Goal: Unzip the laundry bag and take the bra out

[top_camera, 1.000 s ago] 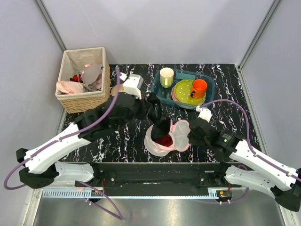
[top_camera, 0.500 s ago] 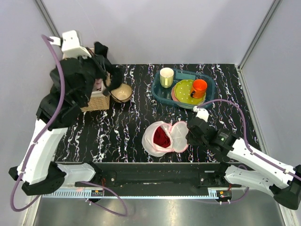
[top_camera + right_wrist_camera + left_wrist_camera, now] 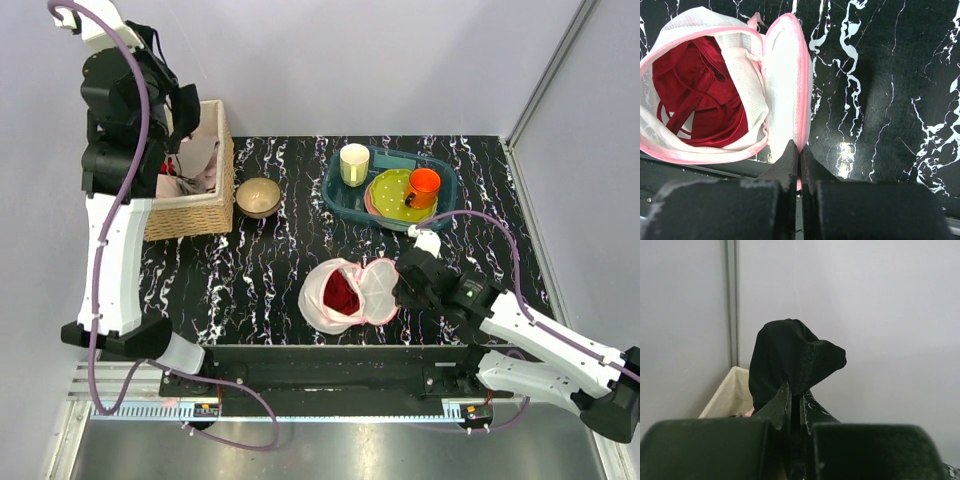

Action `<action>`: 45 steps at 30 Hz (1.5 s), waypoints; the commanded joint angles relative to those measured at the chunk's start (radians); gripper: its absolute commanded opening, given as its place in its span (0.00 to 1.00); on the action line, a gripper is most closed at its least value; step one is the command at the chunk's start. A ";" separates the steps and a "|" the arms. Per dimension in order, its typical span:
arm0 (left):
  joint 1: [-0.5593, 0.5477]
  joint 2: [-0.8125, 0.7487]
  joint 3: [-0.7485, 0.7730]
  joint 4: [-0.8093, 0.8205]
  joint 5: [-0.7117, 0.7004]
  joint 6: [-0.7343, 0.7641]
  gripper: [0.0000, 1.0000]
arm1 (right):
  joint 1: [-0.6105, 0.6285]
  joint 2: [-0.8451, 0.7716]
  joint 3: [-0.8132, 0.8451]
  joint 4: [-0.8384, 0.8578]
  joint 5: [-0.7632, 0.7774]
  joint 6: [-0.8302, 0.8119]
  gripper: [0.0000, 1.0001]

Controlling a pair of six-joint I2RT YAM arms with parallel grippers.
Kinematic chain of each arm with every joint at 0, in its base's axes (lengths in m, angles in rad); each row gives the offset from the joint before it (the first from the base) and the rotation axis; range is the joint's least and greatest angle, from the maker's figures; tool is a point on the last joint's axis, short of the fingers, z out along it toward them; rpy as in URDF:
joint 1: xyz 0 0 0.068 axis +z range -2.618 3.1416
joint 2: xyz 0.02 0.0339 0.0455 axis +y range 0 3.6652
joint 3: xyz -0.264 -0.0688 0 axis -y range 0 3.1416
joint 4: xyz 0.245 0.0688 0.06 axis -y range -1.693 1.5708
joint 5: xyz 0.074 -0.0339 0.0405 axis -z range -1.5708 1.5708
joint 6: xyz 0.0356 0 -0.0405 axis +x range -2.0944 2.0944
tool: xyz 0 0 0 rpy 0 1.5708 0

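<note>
The laundry bag [image 3: 372, 290] lies unzipped at the table's near edge, its white mesh and pink trim spread open. The maroon bra [image 3: 343, 292] lies inside it, also clear in the right wrist view [image 3: 695, 95]. My right gripper [image 3: 400, 289] is shut on the pink zipper edge of the bag's open flap [image 3: 787, 75], its fingertips [image 3: 791, 150] pinching the trim. My left gripper [image 3: 180, 108] is raised high above the wicker basket and is shut on a black cloth [image 3: 790, 355] that drapes over its tips.
The wicker basket [image 3: 195, 213] with pale pink and grey cloths stands at the far left. A small bowl [image 3: 258, 196] sits beside it. A teal tray [image 3: 338, 200] at the back holds a cream cup [image 3: 354, 164], a green plate [image 3: 390, 196] and an orange mug [image 3: 423, 186].
My left arm has swung from the bag up and to the far left, carrying the black cloth above the basket. The bag now lies open with the bra showing. The right gripper has stayed.
</note>
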 commanded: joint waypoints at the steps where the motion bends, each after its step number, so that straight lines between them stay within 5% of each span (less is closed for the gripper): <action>1: 0.134 0.109 -0.058 0.136 0.109 -0.006 0.00 | 0.005 0.002 0.058 -0.018 -0.015 -0.005 0.00; 11: 0.316 0.428 -0.211 0.202 0.057 -0.191 0.00 | 0.006 0.037 0.032 0.013 -0.018 0.017 0.00; 13: 0.331 0.457 -0.195 0.136 0.108 -0.268 0.36 | 0.006 0.048 0.033 0.025 -0.023 0.015 0.00; 14: 0.334 0.473 -0.178 0.113 0.141 -0.274 0.62 | 0.006 0.061 0.038 0.031 -0.026 0.014 0.00; 16: 0.330 0.488 -0.138 0.051 0.233 -0.285 0.80 | 0.006 0.069 0.041 0.034 -0.030 0.004 0.00; 20: 0.271 0.360 -0.289 0.076 0.239 -0.299 0.97 | 0.006 0.083 0.035 0.040 -0.007 0.003 0.00; 30: -0.052 -0.147 -0.947 0.136 0.166 -0.396 0.99 | 0.006 0.062 0.009 0.080 -0.004 0.004 0.00; 39: -0.524 -0.392 -1.127 0.070 0.327 -0.478 0.93 | 0.006 0.012 -0.004 0.077 -0.004 0.001 0.00; 43: -0.632 -0.394 -1.182 0.221 0.627 -0.593 0.87 | 0.006 0.020 -0.004 0.076 -0.007 0.012 0.00; 45: -0.712 -0.382 -1.179 0.229 0.588 -0.606 0.85 | 0.006 0.014 -0.005 0.076 -0.006 0.017 0.00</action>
